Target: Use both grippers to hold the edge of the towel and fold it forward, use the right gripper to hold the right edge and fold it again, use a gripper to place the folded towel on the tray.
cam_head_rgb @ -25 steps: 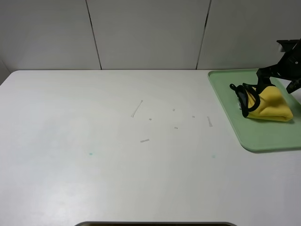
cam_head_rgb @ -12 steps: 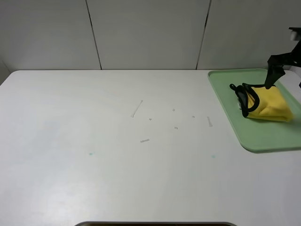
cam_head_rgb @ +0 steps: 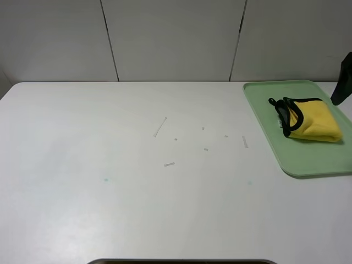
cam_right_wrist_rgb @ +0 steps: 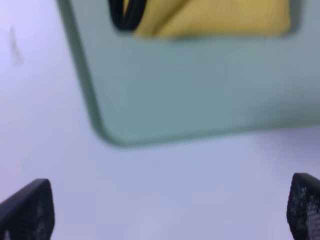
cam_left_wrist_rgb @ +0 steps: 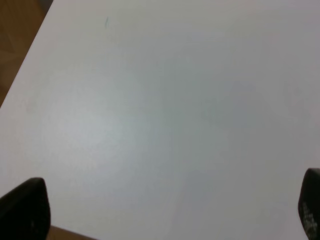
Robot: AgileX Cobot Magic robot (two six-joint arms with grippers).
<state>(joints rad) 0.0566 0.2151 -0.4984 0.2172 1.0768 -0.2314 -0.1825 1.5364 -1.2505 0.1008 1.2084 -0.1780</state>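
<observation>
The yellow towel (cam_head_rgb: 313, 120) lies folded in a bundle on the pale green tray (cam_head_rgb: 308, 159) at the table's far right, its black edging bunched at its left end. A black part of my right arm (cam_head_rgb: 344, 80) shows at the right border, above and clear of the towel. In the right wrist view my right gripper (cam_right_wrist_rgb: 162, 210) is open and empty over the bare table, with the tray (cam_right_wrist_rgb: 200, 90) and towel (cam_right_wrist_rgb: 215, 17) ahead of it. My left gripper (cam_left_wrist_rgb: 167, 210) is open and empty over bare table; it is out of the exterior high view.
Small scraps of tape (cam_head_rgb: 159, 127) lie scattered near the middle of the white table (cam_head_rgb: 110, 192). The left wrist view shows the table's edge with brown floor (cam_left_wrist_rgb: 15, 40) beyond it. White wall panels stand behind the table.
My right arm has lifted off the towel and drawn back to the right border of the exterior high view. The towel stays on the tray.
</observation>
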